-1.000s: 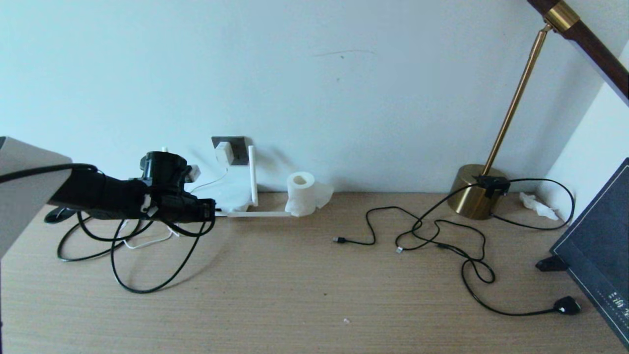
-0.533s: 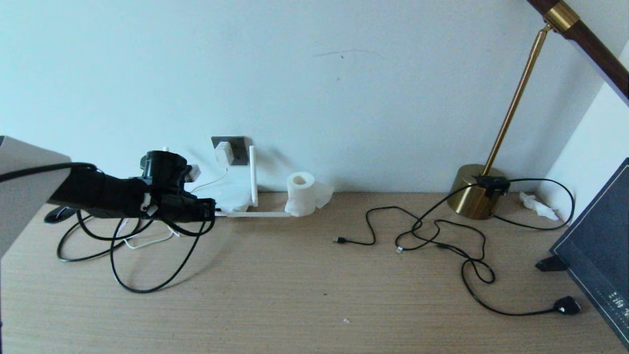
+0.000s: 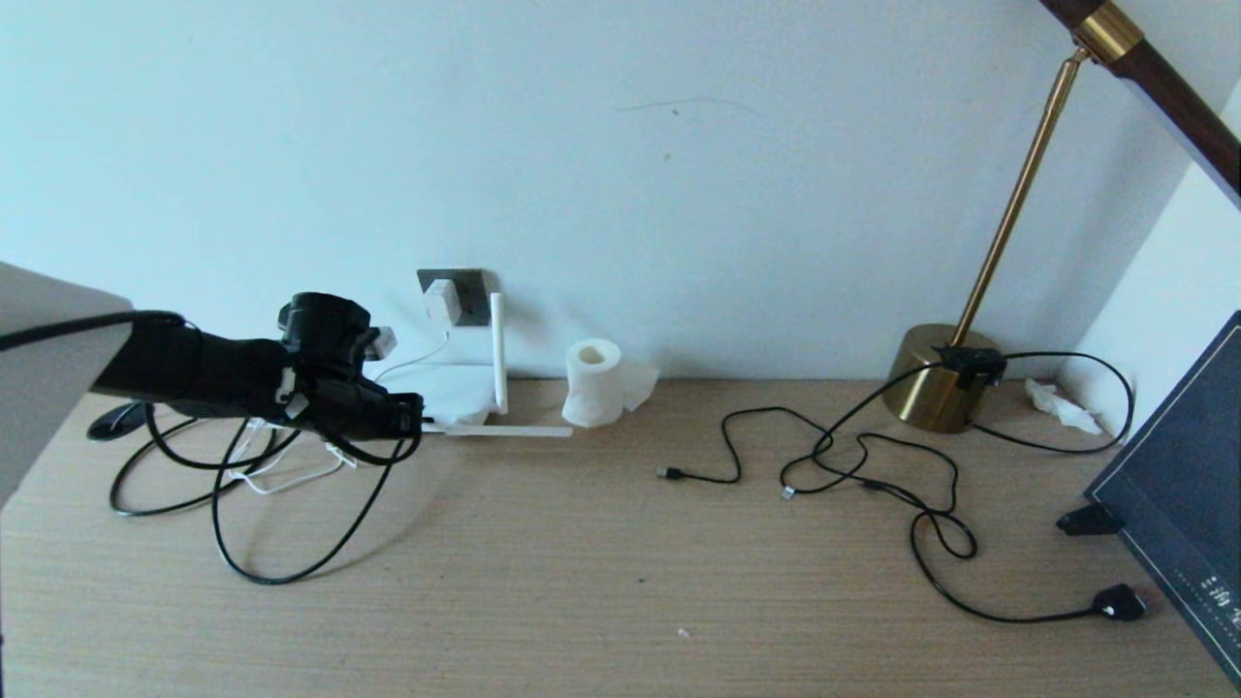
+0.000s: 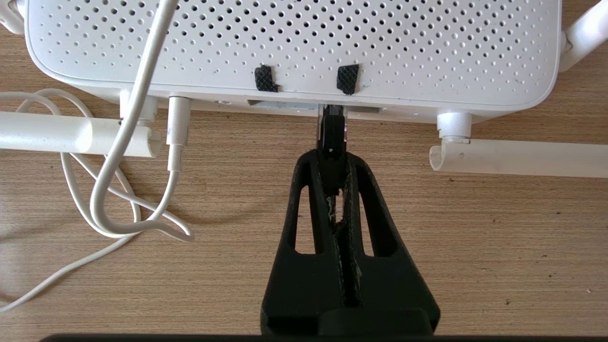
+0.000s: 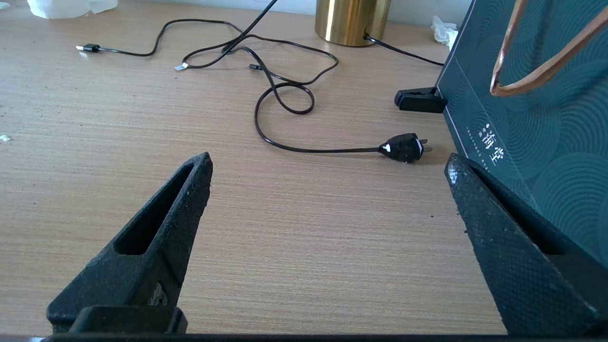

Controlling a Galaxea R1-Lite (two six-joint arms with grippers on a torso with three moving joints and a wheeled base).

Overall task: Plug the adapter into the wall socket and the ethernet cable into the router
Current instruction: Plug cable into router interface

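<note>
Left gripper point(image 4: 331, 156) at 9 o'clock in the head view, low over the surface point(image 3: 620, 582), clamped on the ethernet cable point(image 4: 332, 135) plug. Left wrist view: plug tip sits at the mouth of a router point(image 4: 294, 47) port; seating depth hard to make out, port interior hidden by the plug. Rest of the ethernet cable loops on the surface below the arm toward 8 o'clock. The arm blocks most of the router in the head view; only one upright antenna point(image 3: 498, 354) and one lying flat point(image 3: 504, 430) show clearly. White cord point(image 4: 137, 109) drapes over the router top and coils on the surface beside it; a second white plug point(image 4: 178, 128) is already in a router port.

Adapter point(image 3: 441, 301) is in the wall socket point(image 3: 470, 296), about 10 o'clock from centre, above the router; part of the socket plate covered by it.

Toilet-paper roll point(image 3: 593, 383) just past the flat antenna. Black USB cords point(image 3: 824, 456) tangled at 3 o'clock, brass lamp base point(image 3: 936, 383) behind, lamp head cut off at frame top.

Right gripper point(image 5: 327, 190) is out of the head view; its own wrist camera shows the fingers spread wide over the surface, holding nothing, lamp plug point(image 5: 403, 147) ahead, dark box point(image 5: 536, 118) cut off by the frame edge.
</note>
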